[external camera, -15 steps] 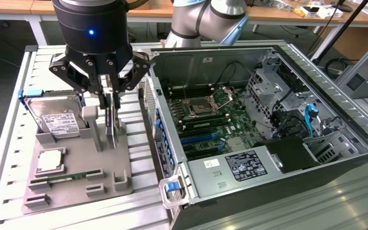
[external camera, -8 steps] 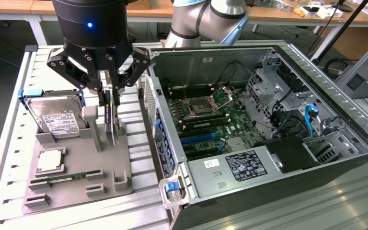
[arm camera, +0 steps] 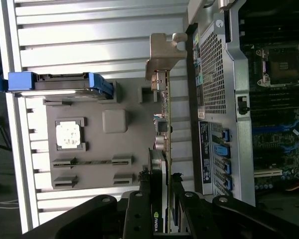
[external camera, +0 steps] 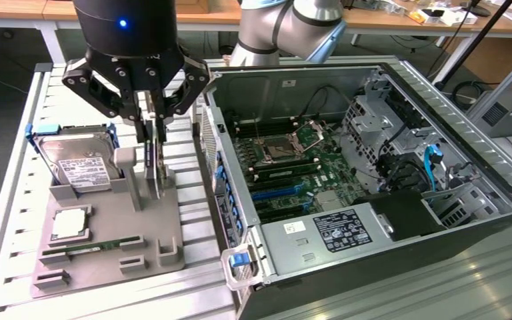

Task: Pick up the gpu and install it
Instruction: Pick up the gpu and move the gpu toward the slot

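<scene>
Ribbed metal table point(external camera: 194, 293) bears a grey holder point(external camera: 114, 250); tool point(external camera: 154, 137) clamps the thin gpu point(external camera: 158, 170).

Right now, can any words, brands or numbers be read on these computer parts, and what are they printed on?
Only one word can be read for certain.
gpu: a small pale logo on its black shroud, letters read NVIDIA.
hard drive: white label, print too small to read.
power supply: black and white sticker, print too blurred to read.

One gpu point(external camera: 157, 170), one hard drive point(external camera: 78, 161), one memory stick point(external camera: 91, 247) (one case point(external camera: 265, 87))
</scene>
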Tool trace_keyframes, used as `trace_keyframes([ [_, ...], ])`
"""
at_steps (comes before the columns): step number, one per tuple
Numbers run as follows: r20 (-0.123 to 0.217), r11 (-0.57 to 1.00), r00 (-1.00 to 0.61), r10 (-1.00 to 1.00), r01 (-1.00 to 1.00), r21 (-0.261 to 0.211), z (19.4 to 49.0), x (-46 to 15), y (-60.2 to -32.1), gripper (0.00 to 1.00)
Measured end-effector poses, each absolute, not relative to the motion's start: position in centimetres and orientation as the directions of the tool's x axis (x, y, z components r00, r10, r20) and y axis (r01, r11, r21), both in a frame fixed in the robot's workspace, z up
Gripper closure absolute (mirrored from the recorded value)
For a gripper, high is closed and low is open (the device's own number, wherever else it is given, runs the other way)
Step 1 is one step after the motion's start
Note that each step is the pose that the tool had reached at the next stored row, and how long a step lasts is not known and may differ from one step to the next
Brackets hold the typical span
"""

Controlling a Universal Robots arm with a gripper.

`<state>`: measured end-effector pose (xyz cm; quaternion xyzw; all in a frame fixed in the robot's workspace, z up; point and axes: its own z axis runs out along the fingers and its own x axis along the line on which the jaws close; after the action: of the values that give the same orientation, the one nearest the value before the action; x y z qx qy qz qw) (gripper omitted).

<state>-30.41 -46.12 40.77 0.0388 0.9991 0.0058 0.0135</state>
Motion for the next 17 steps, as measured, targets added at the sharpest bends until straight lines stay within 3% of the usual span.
trace_keyframes([
  [17,-0.027,0.997,-0.997,0.078,0.077,0.013,42.4,-30.4,-46.1,0.73],
])
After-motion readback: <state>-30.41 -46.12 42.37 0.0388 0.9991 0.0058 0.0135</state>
